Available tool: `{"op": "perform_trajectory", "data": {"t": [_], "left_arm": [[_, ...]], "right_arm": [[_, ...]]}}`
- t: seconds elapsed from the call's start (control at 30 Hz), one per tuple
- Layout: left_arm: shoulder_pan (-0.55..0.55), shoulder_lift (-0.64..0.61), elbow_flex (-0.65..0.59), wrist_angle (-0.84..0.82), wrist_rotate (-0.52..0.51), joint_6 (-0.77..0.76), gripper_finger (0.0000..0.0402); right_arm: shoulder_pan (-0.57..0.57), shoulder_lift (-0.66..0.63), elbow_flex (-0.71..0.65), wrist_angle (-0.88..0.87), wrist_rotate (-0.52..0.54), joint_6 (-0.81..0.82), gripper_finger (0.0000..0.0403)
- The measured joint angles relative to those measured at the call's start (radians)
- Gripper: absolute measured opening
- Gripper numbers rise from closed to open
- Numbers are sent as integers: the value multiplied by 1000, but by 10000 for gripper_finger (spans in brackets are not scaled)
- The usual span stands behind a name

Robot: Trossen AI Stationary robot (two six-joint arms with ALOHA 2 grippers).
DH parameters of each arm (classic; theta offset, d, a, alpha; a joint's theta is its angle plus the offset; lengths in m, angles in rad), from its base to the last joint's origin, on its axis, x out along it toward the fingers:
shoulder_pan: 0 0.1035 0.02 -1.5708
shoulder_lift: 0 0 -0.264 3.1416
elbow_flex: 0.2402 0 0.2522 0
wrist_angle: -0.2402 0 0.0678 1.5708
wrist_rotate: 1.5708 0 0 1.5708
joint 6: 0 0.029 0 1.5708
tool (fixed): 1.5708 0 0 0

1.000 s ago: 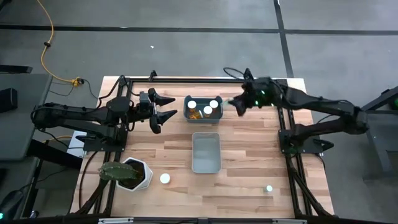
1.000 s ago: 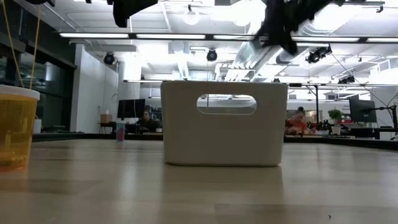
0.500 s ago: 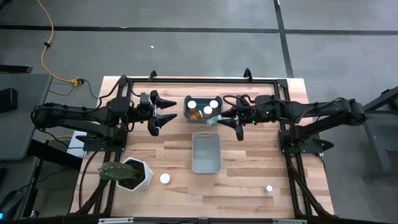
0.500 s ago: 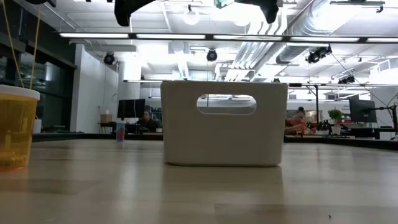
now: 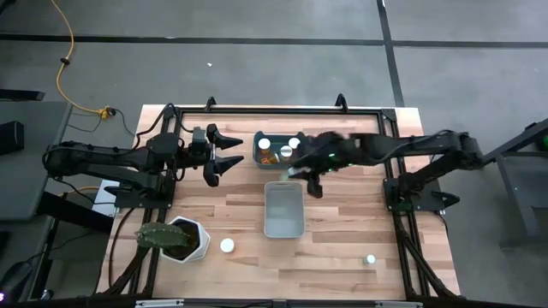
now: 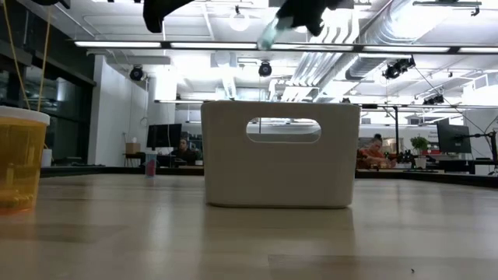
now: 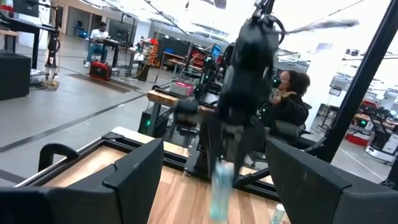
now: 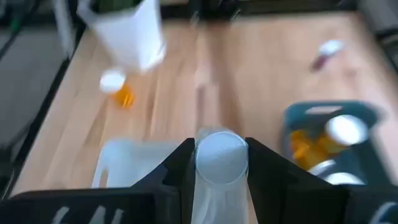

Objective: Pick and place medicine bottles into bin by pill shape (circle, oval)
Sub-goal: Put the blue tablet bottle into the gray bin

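Pale greenish bottle (image 8: 219,163) – white cap – between dark fingers (image 8: 177,167); grey bin (image 5: 283,210), blue-grey bin (image 5: 279,149), amber bottle (image 8: 118,89), white pot (image 5: 181,239).

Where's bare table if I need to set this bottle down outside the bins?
Bare wood runs right of the grey bin, down to the small bottle near the front right corner. A narrower strip lies between the pot and that bin, with an orange bottle in it. It is crowded around the blue bin, between the left tool and right tool.
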Motion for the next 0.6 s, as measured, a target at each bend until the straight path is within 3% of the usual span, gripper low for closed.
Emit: {"op": "perform_trajectory", "data": {"t": [0.17, 0.6], "left_arm": [[0, 0, 0, -4, -2, 0, 270], [0, 0, 0, -4, -7, 35, 270]], "right_arm": [[20, 137, 30, -106, -61, -102, 97], [60, 374, 29, -176, 28, -126, 108]]}}
